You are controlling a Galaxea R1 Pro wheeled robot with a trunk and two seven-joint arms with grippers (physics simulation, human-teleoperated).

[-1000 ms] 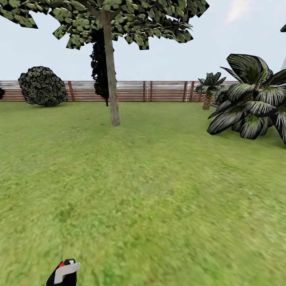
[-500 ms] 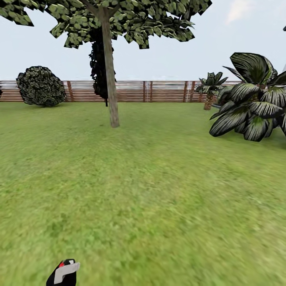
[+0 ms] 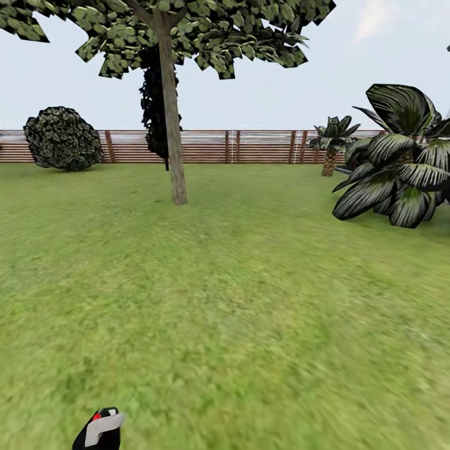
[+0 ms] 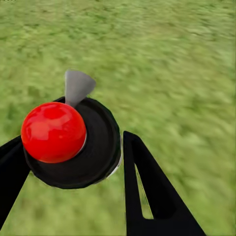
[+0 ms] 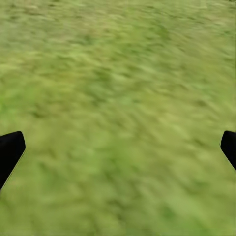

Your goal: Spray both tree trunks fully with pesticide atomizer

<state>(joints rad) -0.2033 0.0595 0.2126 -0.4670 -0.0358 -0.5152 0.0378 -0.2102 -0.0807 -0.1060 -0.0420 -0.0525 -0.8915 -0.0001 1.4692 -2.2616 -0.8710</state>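
Carrying the pesticide atomizer [image 4: 69,142], the left gripper [image 4: 73,162] has its two black fingers clamped on either side of the round black body, red knob on top and grey nozzle pointing forward over the grass; in the head view the atomizer's top shows low down, just above the lawn [image 3: 250,312]. Well ahead of that gripper, and slightly to its right, stands a tree [image 3: 169,37] with a straight bare tree trunk [image 3: 172,125], foliage only high up. Beyond it runs the slatted fence [image 3: 250,145], with a round bush [image 3: 61,137] off to the left and a broad-leaved plant [image 3: 400,169] far to the right. The right gripper [image 5: 118,147] hangs with fingers wide apart over bare grass, holding nothing.

Risks from here, as I judge them: spraying from this far would likely miss the trunk; the smooth round body could twist or slip between the fingers while driving, turning the nozzle off target
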